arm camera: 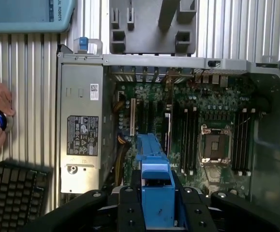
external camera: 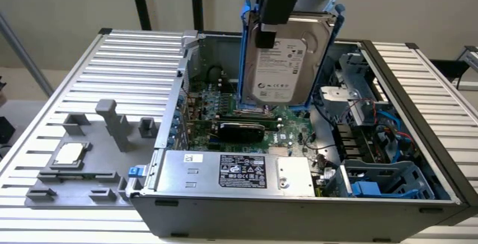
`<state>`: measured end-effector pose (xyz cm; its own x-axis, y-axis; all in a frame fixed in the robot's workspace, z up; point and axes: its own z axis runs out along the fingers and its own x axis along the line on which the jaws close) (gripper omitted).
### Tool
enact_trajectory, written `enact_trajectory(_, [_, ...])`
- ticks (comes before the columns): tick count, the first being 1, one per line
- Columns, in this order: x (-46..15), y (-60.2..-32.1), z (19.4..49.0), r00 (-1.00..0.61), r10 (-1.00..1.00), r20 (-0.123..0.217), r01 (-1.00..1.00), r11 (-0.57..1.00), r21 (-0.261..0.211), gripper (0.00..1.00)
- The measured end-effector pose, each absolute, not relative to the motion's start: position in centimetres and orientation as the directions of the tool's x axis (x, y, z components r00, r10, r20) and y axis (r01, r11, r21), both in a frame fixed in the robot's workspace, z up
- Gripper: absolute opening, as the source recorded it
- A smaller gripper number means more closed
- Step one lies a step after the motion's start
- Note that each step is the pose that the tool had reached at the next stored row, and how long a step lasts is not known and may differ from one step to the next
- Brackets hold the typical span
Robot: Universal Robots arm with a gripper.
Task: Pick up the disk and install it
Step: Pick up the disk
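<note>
While clamped in gripper (arm camera: pixel 156 212), disk (external camera: pixel 280 67) above case (external camera: pixel 299 221).

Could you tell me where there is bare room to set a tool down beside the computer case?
The ribbed table is bare beyond the grey fixture, up to the case wall, and along the strip on the exterior view's right of the case. Inside the case it is crowded: boards, cables, drive cage, with the disk hanging above.

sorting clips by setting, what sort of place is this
Probably a robotics lab bench for computer assembly: an open computer case on a slatted metal table, the hand holding the disk above it.
</note>
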<state>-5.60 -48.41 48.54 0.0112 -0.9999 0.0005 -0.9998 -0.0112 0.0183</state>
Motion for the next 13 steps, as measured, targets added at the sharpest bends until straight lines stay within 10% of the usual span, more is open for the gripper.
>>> enact_trajectory(13, [-0.1,-50.7,48.5,0.011,-1.000,0.000,-1.000,-0.011,0.019,0.33])
